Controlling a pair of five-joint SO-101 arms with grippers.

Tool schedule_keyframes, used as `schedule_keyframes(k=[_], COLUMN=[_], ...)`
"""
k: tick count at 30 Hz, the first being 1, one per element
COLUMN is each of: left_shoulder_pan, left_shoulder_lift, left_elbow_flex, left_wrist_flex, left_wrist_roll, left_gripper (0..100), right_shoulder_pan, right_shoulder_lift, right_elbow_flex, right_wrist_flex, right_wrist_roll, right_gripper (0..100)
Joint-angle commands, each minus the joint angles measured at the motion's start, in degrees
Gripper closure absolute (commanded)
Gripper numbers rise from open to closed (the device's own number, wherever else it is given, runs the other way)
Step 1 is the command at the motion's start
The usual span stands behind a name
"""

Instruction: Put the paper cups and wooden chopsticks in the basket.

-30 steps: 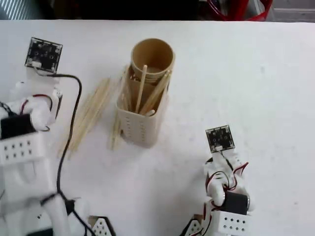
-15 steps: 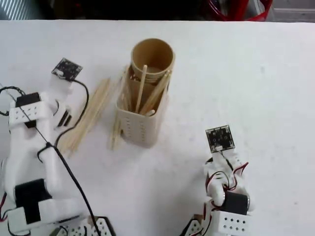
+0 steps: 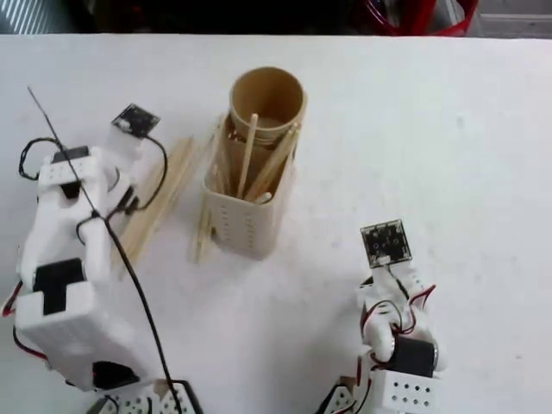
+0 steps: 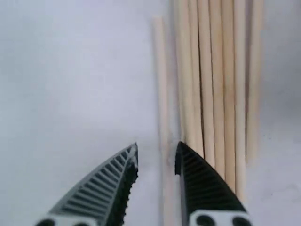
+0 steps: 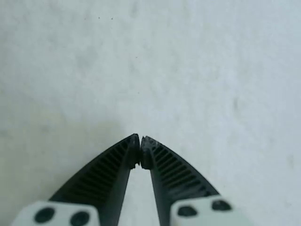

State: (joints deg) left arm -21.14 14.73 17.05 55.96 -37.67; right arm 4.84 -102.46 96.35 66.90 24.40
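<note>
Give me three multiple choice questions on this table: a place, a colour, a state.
1. Where do the loose chopsticks lie? A on a plate; B on the table beside the basket; C in a drawer.
2. What colour is the paper cup? A tan; B red; C blue.
3. How is the right gripper? A wide open; B shut, empty; C shut on a chopstick.
1 B, they lie flat by its wall. 2 A, its rim is tan. 3 B, tips meet over bare table.
</note>
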Motion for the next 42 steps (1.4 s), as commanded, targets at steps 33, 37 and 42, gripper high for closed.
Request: schedule_keyframes(k=[33,37,42], left_shoulder_pan=[2.59,3.47,5.23], left_shoulder_lift=[-5.05,-12.7,-23.87], left_elbow_flex=[-11.25,-10.9,-11.43], left_wrist_flex=[9.76,14.33,19.25], left_wrist_roll=[4.4,4.48,8.44], left_gripper=[98,98,98], right_shoulder_pan=[0.04,0.04,0.04], right_shoulder_lift=[-0.13,-0.13,-0.13], right_elbow_flex=[0.53,0.53,0.53], right_wrist_flex=[-0.66,-0.66,-0.66], right_wrist_roll=[-0.09,-0.09,-0.09], right_gripper=[98.1,98.1,98.1])
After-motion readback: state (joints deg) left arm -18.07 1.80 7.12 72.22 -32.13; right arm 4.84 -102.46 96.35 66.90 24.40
